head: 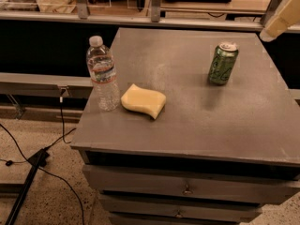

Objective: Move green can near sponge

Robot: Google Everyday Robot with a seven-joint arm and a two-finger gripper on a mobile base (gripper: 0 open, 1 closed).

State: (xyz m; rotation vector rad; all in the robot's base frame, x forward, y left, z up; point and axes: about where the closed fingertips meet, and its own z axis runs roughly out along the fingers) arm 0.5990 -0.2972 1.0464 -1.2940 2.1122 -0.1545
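Note:
The green can [223, 63] stands upright on the far right part of the grey table top [201, 125], with its silver pull-tab top showing. The pale yellow sponge [143, 101] lies flat on the left part of the table, well apart from the can. My gripper [281, 17] shows only as a pale part at the top right corner of the camera view, above and to the right of the can and not touching it. Most of the gripper is out of view.
A clear plastic water bottle [103, 74] stands just left of the sponge near the table's left edge. Drawers [187, 189] sit under the table top. Black cables and a stand leg [28, 168] lie on the floor at the left. Shelving runs behind the table.

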